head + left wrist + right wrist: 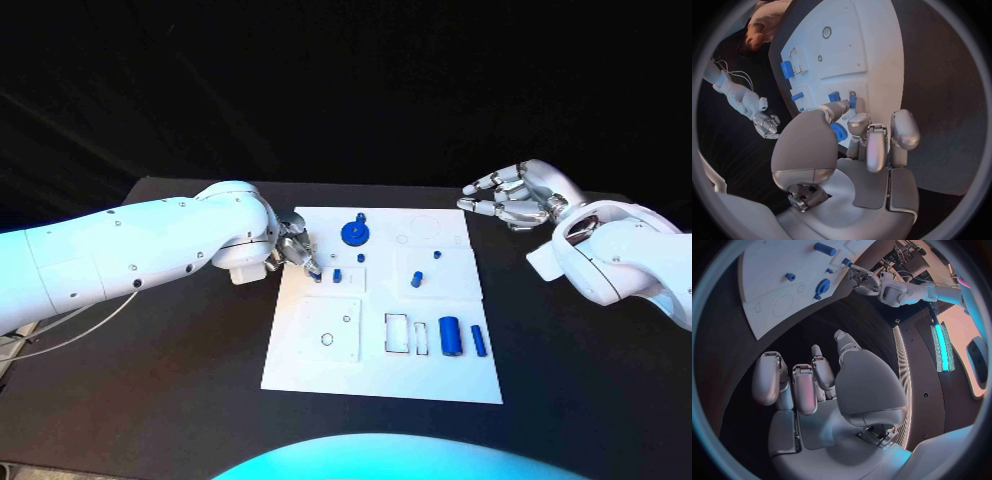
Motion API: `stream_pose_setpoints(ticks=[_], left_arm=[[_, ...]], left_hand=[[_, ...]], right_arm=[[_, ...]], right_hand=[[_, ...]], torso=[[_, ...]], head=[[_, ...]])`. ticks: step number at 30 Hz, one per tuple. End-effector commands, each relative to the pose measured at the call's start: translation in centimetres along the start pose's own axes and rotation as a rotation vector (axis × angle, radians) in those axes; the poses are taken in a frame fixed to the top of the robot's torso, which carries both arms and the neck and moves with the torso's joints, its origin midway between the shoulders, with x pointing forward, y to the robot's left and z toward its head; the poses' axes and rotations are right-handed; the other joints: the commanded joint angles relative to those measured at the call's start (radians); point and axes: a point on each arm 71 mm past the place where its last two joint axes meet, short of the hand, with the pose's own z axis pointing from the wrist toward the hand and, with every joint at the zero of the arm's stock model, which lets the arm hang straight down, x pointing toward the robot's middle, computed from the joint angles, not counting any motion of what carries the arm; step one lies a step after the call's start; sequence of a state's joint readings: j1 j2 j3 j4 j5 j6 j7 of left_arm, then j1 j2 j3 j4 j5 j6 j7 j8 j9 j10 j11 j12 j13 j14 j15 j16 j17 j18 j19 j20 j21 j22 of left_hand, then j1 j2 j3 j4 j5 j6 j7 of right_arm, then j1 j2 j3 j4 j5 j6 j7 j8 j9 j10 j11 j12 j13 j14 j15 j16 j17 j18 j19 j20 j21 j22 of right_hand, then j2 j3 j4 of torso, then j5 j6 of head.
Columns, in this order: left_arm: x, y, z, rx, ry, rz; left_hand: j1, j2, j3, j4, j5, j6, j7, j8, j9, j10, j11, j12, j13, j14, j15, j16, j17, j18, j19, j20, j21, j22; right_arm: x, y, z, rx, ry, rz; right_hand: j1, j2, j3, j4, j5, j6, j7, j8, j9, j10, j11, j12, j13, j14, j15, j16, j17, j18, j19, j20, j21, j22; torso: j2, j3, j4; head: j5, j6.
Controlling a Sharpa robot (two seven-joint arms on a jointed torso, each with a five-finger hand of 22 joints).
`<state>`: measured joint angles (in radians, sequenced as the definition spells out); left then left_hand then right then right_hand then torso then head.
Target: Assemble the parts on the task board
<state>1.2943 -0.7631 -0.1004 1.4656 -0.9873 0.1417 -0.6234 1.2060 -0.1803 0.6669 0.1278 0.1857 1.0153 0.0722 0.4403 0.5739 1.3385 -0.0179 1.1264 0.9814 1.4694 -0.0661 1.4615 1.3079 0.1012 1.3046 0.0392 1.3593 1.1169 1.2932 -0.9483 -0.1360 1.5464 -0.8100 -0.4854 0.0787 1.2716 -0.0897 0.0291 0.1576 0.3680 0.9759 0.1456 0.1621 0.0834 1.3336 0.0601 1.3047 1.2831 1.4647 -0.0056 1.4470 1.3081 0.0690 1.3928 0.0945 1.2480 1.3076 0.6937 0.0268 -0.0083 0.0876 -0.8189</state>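
the left hand (pixel 294 250) sits at the board's (pixel 382 380) left edge, fingertips at a small upright peg (pixel 338 274) just beside it; whether it grips is unclear. the right hand (pixel 516 197) hangs empty, fingers loosely curled, off the board's far right corner.

The left arm is stretched in from the side, and the left hand (pixel 294 251) is kept low with its fingers (pixel 877 145) curled downward. The right hand (pixel 515 196) is held up, fingers (pixel 795 390) loosely bent, nothing gripped in it.
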Motion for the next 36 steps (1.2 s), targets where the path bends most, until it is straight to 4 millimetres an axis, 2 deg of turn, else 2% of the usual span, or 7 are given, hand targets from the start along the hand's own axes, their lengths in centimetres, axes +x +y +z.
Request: stream_pose_setpoints(ticks=[1,13,15,17,24,36], left_arm=[[0.26,-0.11,0.08,0.012,0.016,0.029],[0.66,-0.07,0.11,0.01,0.055,0.027],[0.68,-0.06,0.11,0.01,0.06,0.027],[0.72,-0.06,0.12,0.009,0.066,0.029],[0.76,-0.02,0.13,0.006,0.073,0.034],[0.92,-0.65,0.44,0.003,0.087,0.054]], left_hand=[[0.005,0.01,0.18,-0.176,0.002,0.02,-0.013,0.002,0.002,0.008,-0.001,0.0,0.0,0.062,-0.007,0.005,0.104,-0.004,0.003,-0.001,0.004,-0.001],[0.004,0.01,0.181,-0.176,0.002,0.02,-0.013,0.002,0.001,0.008,-0.001,0.0,0.0,0.062,-0.007,0.005,0.104,-0.004,0.001,-0.001,0.003,-0.003],[0.004,0.01,0.181,-0.176,0.002,0.02,-0.013,0.002,0.001,0.008,-0.001,0.0,0.0,0.062,-0.007,0.005,0.104,-0.004,0.001,-0.001,0.002,-0.004],[0.004,0.01,0.181,-0.176,0.002,0.02,-0.013,0.002,0.001,0.008,-0.001,0.0,0.0,0.062,-0.007,0.005,0.104,-0.003,0.0,-0.001,0.002,-0.005],[0.004,0.01,0.181,-0.176,0.002,0.02,-0.013,0.002,0.001,0.009,-0.001,0.001,0.001,0.062,-0.007,0.004,0.104,-0.004,0.001,-0.001,0.002,-0.004],[0.002,0.01,0.182,-0.175,0.002,0.021,-0.013,0.002,0.001,0.013,-0.001,0.007,0.009,0.062,-0.007,0.004,0.104,-0.003,0.0,-0.002,0.002,-0.004]], right_arm=[[0.08,0.04,-0.03,-0.007,0.004,-0.001],[0.14,0.01,-0.02,-0.008,0.006,0.0],[0.13,0.0,-0.02,-0.008,0.005,0.001],[0.13,-0.01,-0.02,-0.008,0.005,0.001],[0.11,-0.05,-0.03,-0.006,0.005,0.001],[0.17,0.03,-0.04,-0.009,0.006,0.003]], right_hand=[[-0.004,0.009,-0.004,0.002,0.005,0.0,-0.003,0.004,0.001,0.002,-0.001,0.002,0.002,0.059,-0.008,-0.001,0.078,0.01,-0.006,-0.001,0.0,0.052],[-0.005,0.011,-0.005,0.003,0.006,0.0,-0.003,0.005,0.001,0.003,-0.001,0.004,0.003,0.059,-0.008,-0.002,0.078,0.01,-0.005,-0.001,0.001,0.053],[-0.005,0.011,-0.005,0.003,0.006,0.0,-0.003,0.005,0.001,0.003,-0.001,0.004,0.003,0.059,-0.008,-0.002,0.078,0.01,-0.005,-0.001,0.001,0.053],[-0.005,0.011,-0.005,0.003,0.007,0.0,-0.003,0.005,0.001,0.003,-0.001,0.004,0.003,0.059,-0.008,-0.002,0.077,0.01,-0.005,-0.001,0.0,0.053],[-0.005,0.011,-0.005,0.004,0.007,0.0,-0.003,0.005,0.001,0.003,-0.001,0.003,0.002,0.059,-0.008,-0.003,0.077,0.01,-0.005,-0.001,0.0,0.052],[-0.005,0.012,-0.005,0.004,0.007,0.0,-0.003,0.005,0.001,0.002,-0.001,0.002,0.001,0.059,-0.008,-0.003,0.076,0.01,-0.006,-0.001,-0.002,0.052]], torso=[[0.0,0.0004,0.001],[0.0,0.0005,-0.0001],[0.0,0.0005,-0.0002],[0.0,0.0004,0.0003],[0.0,0.0002,0.0008],[0.0,0.0013,-0.0002]], head=[[0.003,0.0],[0.006,-0.001],[0.007,0.003],[0.008,-0.001],[0.007,0.002],[0.006,0.001]])
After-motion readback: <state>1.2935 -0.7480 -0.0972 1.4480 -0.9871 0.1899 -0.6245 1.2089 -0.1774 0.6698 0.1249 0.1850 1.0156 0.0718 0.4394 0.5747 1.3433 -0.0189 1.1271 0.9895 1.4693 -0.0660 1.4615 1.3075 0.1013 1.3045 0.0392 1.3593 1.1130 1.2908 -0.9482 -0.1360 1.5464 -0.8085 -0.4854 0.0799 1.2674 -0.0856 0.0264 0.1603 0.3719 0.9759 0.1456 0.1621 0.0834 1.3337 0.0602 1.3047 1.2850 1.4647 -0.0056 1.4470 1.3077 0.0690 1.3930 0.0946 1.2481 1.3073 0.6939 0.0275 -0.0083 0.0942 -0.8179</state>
